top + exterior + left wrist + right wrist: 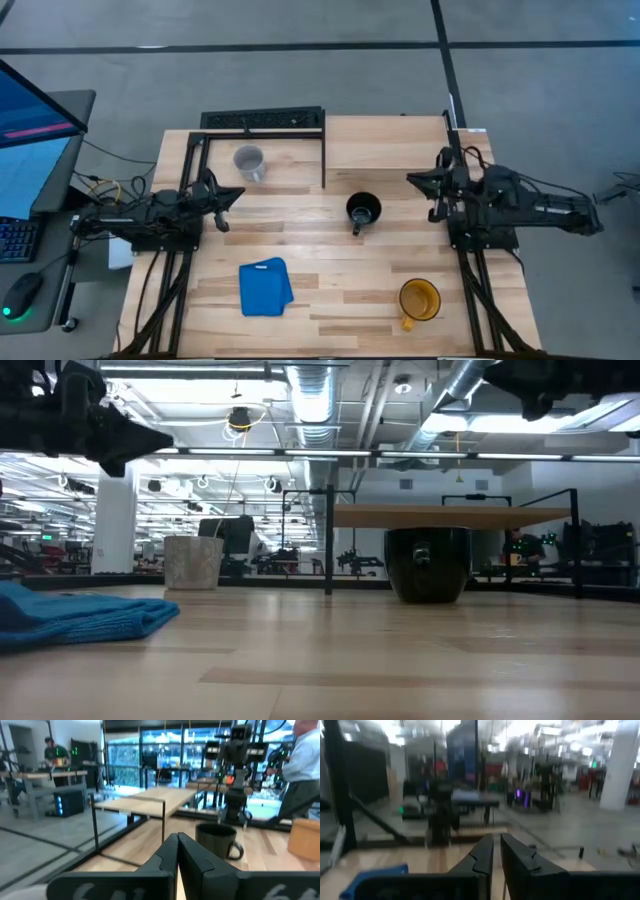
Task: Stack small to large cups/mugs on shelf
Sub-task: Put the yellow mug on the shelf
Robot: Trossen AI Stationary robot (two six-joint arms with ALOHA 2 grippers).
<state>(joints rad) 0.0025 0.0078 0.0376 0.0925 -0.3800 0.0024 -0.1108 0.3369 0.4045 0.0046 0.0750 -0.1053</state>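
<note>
The black mug [363, 210] stands upright mid-table, handle toward the near edge; the low view shows this black mug [428, 563] in front of the shelf [450, 516]. The pale grey mug [248, 162] stands on the tabletop left of the shelf board [385, 143]. The yellow mug [420, 300] stands near the right near corner. My left gripper [235, 195], shut, hovers at the left side; in its wrist view the left gripper [176, 836] points at the black mug [216, 840]. My right gripper [415, 180], slightly open, hovers at the right side; its wrist view shows the right gripper [496, 837] over the table.
A folded blue cloth [265, 287] lies near the table's near edge, left of centre. A black frame [262, 120] stands at the far edge beside the shelf. Monitor, keyboard and mouse [22, 293] sit off the table's left. A person [300, 765] stands beyond the table.
</note>
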